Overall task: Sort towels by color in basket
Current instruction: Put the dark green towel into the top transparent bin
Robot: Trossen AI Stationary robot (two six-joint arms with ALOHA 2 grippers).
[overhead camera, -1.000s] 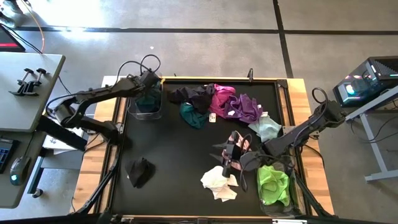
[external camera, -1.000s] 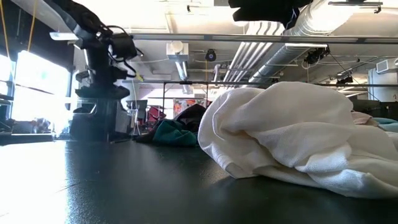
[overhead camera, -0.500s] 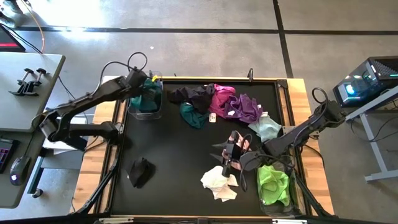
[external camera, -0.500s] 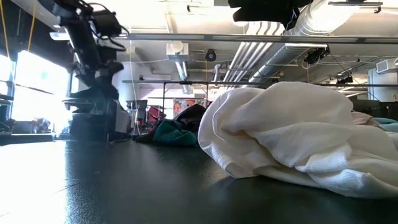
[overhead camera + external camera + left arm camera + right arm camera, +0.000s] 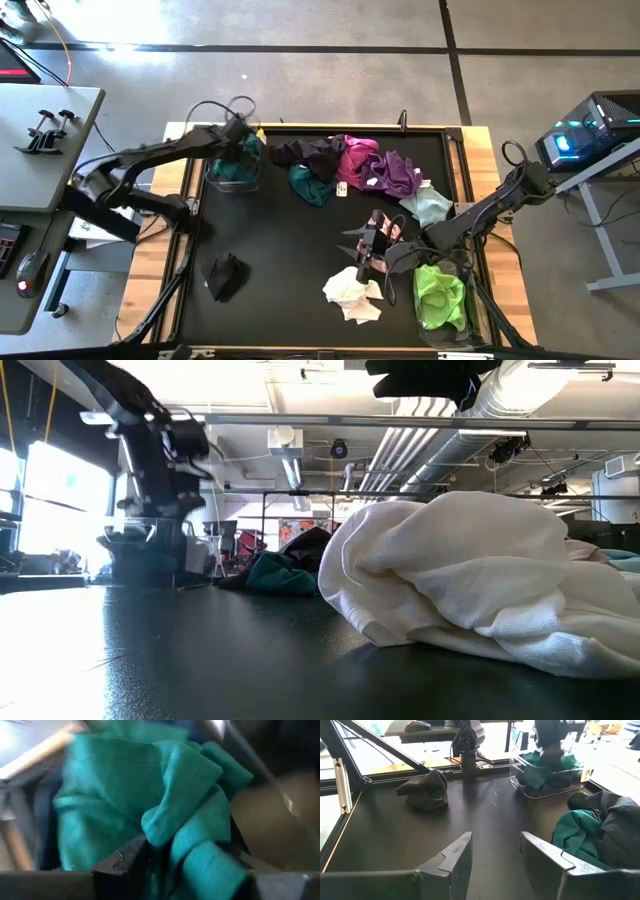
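Note:
My left gripper is open over the clear bin at the table's far left corner, low over a teal towel that lies on top of darker cloth there. My right gripper hangs open above the mat, just beyond the white towel. A black towel lies alone at the near left. Dark, magenta, purple, teal and mint towels are piled along the far side. A lime green towel sits in the near right bin. My left gripper comes down from above with its open fingers on either side of a bunched fold of the teal towel. The cloth bulges up between them and lies against their inner sides. The towel rests in the bin on the darker cloth.
The black mat is bare between the black towel and the far pile. A raised frame edges the table. A small white tag lies by the teal towel. In the low view the white towel fills the foreground.
My left gripper rose and drew back toward the table's left edge, uncovering the teal towel in the bin, then came down over the bin again. My right gripper stayed where it was.

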